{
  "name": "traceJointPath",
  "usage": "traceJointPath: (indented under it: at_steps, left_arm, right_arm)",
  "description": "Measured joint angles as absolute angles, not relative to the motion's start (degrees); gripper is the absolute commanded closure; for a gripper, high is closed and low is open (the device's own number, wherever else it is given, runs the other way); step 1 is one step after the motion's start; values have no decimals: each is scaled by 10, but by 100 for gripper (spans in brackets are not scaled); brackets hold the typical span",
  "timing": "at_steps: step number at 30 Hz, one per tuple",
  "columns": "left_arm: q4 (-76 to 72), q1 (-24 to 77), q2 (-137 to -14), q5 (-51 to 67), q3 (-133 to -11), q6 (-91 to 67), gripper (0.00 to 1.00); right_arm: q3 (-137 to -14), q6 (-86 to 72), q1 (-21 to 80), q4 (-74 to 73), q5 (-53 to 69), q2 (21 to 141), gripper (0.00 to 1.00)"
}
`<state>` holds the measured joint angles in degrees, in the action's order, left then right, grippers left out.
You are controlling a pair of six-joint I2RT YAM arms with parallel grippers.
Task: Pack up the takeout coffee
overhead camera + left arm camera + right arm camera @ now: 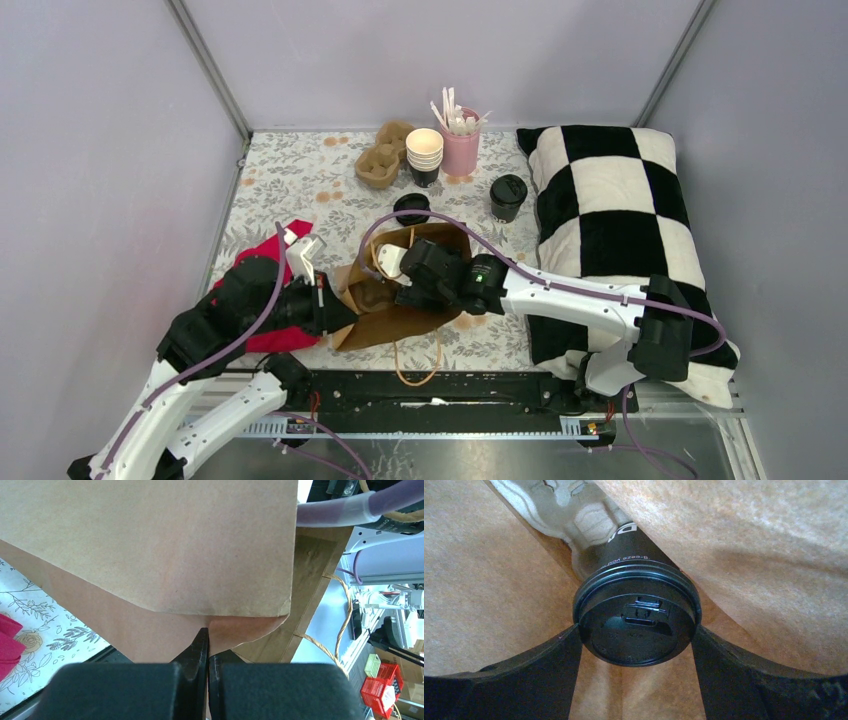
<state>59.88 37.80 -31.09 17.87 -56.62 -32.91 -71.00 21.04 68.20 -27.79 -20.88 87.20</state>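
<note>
– Between the right fingers (549, 680), what is that?
– The cup (626, 550), squeezed on both sides of its lid (636, 630), deep inside the bag (774, 555). And the left fingers (196, 655) pinch the bag's edge tight.

Soft, even light from overhead, with only faint shadows around the paper bag (400, 322). Inside the bag it turns warm and dim (filtered through the paper), yet the takeout coffee (636, 625) is sharp. Right of the bag, the left wrist view washes out pale.
</note>
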Motion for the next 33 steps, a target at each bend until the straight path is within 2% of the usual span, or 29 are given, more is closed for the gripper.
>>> traceJointPath:
  at_steps: [33]
  left_arm:
    - [585,378,-297,172,-542,-335,100]
  right_arm:
    - [-741,197,682,-312,-232,922,42]
